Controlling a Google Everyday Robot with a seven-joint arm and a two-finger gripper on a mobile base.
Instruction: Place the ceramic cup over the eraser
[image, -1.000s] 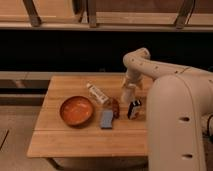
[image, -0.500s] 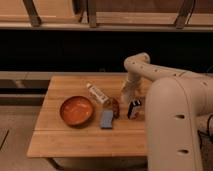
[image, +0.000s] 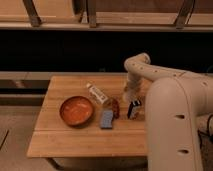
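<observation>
**Gripper low behind the eraser: items listed from the gripper outward**

1. Gripper (image: 128, 96): at the end of my arm, low over the right rear part of the table, just behind and above the eraser. It blends into the pale wrist, so I cannot tell whether it is open or closed on anything.
2. Ceramic cup: I cannot make it out apart from that pale wrist. It stands nowhere else on the table, so I judge it stands at the arm's end.
3. Eraser (image: 133, 109): black block, upright, uncovered, near the table's right side.
4. Change: over the last second my elbow and wrist have dropped, bringing the gripper down behind the eraser. Nothing on the table has shifted. I read this as work on the cup, though I cannot tell how far the grasp has got, and the covering itself is not yet done.
5. Brown lump (image: 112, 106): just left of the eraser, close enough to crowd a cup coming down.
6. Clear bottle (image: 97, 93): lying aslant behind the lump.
7. Blue-grey pad (image: 106, 119): flat, in front of the lump.
8. Orange bowl (image: 76, 110): well left of the eraser.
9. Table (image: 65, 142): pale wooden planks.
10. Robot body (image: 175, 125): white, filling the right foreground and hiding the table's right corner.
11. Room: dark recess behind the table, with a wooden rail and slanted posts above.
</observation>
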